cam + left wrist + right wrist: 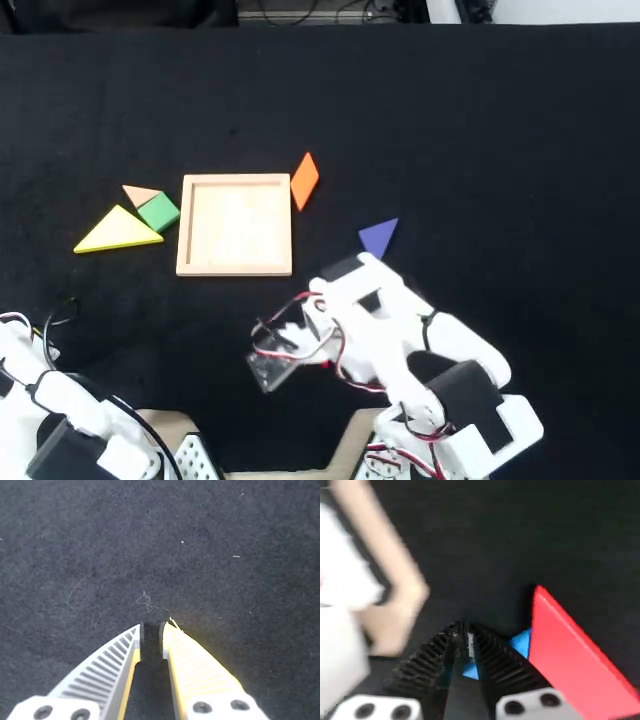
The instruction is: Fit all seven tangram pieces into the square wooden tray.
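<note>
The right gripper (462,630) is hanging on the robot side of the square wooden tray (183,225), near the corner below the orange parallelogram (304,180). Its jaws are drawn together at the tips. A light blue piece (521,641) is showing in the slit between them and just beside one jaw. The jaws may be nipping it, but with this blur I cannot tell whether they are holding it or only passing over it. A red triangle (570,655) is lying just beside that same jaw, its long edge running roughly along the jaw's length.

The tray is sitting with nothing in it, so the coming move is turning on one thing: from these jaws, the tray is lying ahead, away from the robot's base. The right arm is clearly the nearer one.

The left gripper (151,630) is hovering over bare table (150,540) with its jaws closed to a thin slit, gripping nothing.

Beside the tray's far wall from the parallelogram, the yellow triangle (118,232), green square (159,212) and small tan triangle (140,194) are waiting. The blue triangle (379,237) is lying on the parallelogram's side, a little apart.
</note>
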